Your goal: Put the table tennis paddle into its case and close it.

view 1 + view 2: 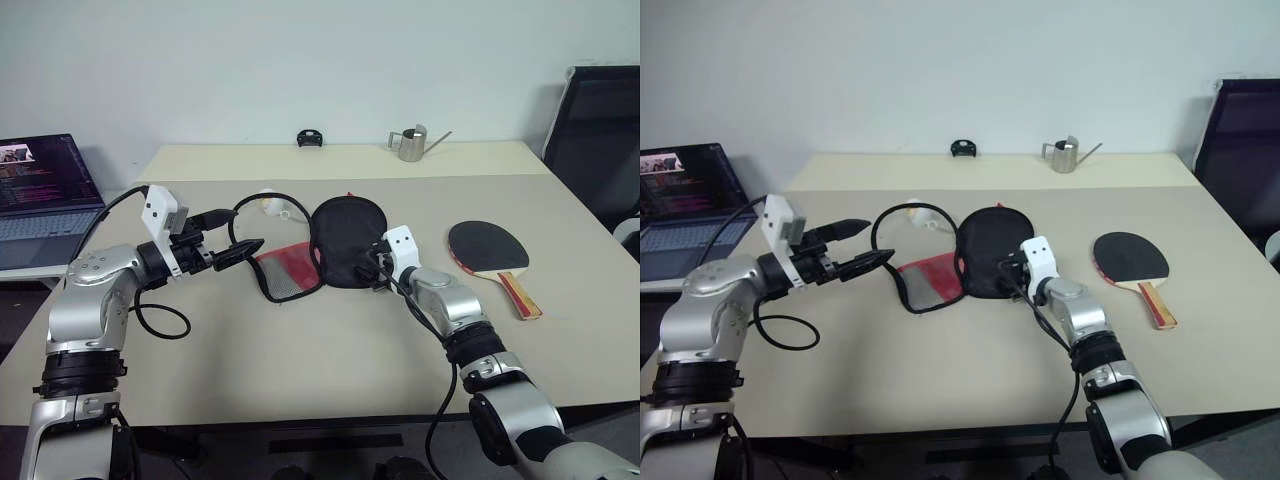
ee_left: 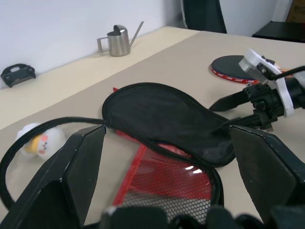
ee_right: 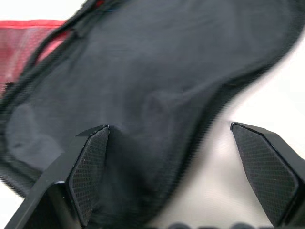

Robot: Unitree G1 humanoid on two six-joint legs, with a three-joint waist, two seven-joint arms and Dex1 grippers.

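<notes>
From the head view, the black fabric case [image 1: 345, 243] with a red mesh flap lies unzipped at mid-table; the black-faced wooden-handled paddle [image 1: 492, 254] rests well apart toward the right. In the left wrist view, the left gripper [image 2: 167, 143] gapes empty. In the right wrist view, the right gripper [image 3: 169, 143] straddles the case edge, wide open; the case is cut off.

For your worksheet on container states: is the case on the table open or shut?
Open. The case lies unzipped, its black flap folded back off the red mesh half. The paddle lies apart on the table, not inside.
</notes>
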